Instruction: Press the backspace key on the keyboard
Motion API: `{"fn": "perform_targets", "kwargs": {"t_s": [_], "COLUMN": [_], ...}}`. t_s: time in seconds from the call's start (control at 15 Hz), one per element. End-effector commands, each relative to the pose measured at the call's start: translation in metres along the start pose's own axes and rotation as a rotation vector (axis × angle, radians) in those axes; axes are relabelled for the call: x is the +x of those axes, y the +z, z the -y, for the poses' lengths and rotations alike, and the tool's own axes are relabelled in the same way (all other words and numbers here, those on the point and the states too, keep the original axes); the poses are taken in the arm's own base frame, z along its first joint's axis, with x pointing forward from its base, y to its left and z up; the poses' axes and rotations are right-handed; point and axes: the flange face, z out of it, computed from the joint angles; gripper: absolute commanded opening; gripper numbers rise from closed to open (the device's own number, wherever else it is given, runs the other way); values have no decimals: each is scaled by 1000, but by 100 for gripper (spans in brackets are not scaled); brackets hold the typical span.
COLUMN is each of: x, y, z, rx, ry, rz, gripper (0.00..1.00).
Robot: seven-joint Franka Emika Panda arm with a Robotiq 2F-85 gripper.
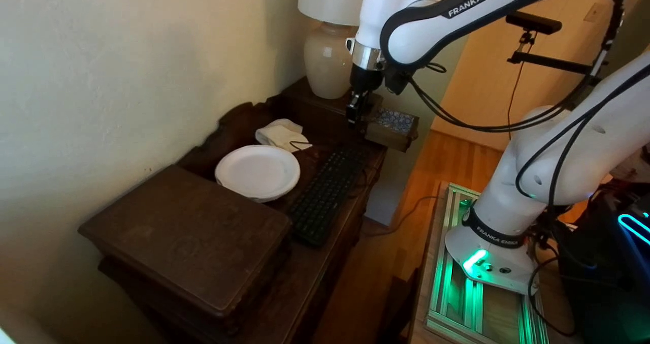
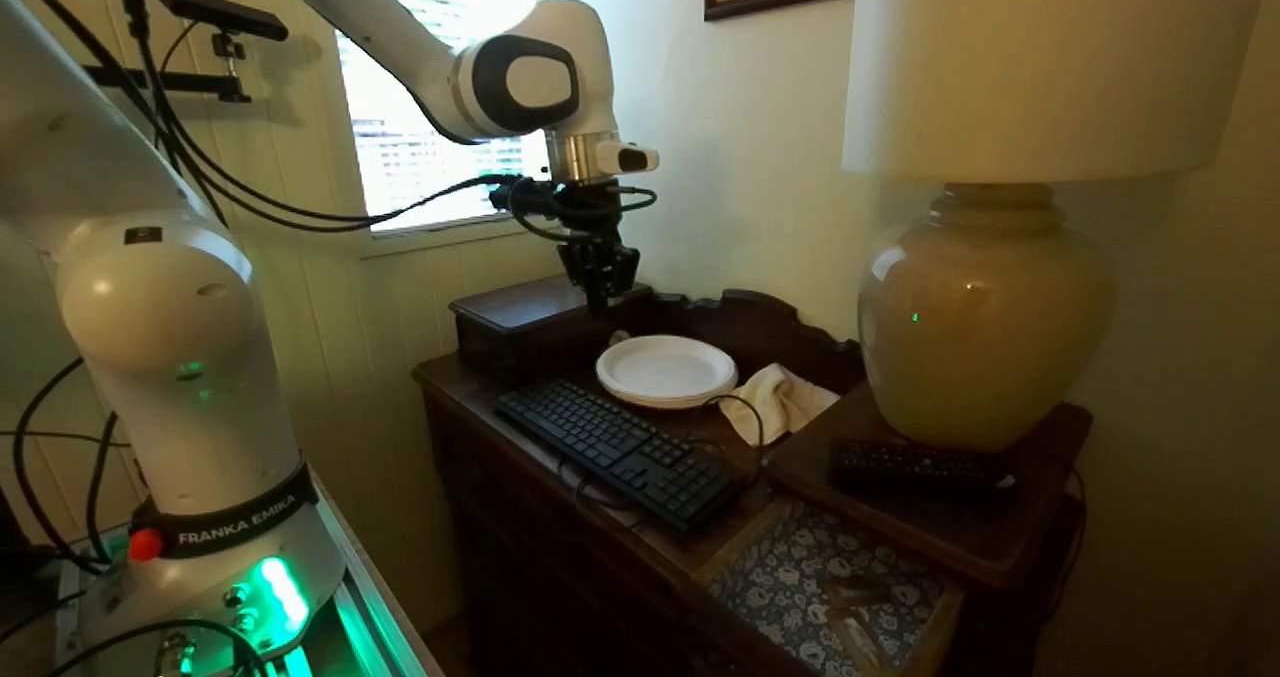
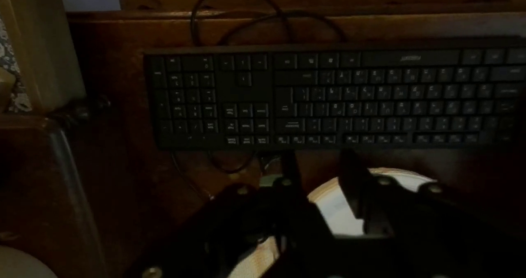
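Observation:
The black keyboard lies flat on the brown dresser in both exterior views. In the wrist view the keyboard stands upside down across the upper middle. Its wide backspace key shows left of the number row, beside the navigation keys. My gripper points down and hangs in the air above the dresser, apart from everything; it also shows in an exterior view. In the wrist view my gripper has a gap between its fingers and holds nothing. Its fingertips appear just below the keyboard's function-key edge.
White plates and a cream cloth lie behind the keyboard. A wooden box stands at one end. A lamp, a remote and an open drawer are at the other. A cable loops nearby.

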Motion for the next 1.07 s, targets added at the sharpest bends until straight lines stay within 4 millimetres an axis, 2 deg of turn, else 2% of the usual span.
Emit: {"fn": "perform_targets", "kwargs": {"t_s": [0.0,0.07,0.2,0.6,0.67,0.8,1.0], "x": [24,29,37,42,34,34,34], "y": [30,37,50,92,83,89,87], "z": [-4,-3,-1,0,2,2,2], "rx": [14,17,16,56,32,33,33], "ry": [-36,-45,-55,-31,-32,-33,-32], "rz": [6,12,29,128,110,123,118], "gripper": [3,0,0,0,0,1,1]}}
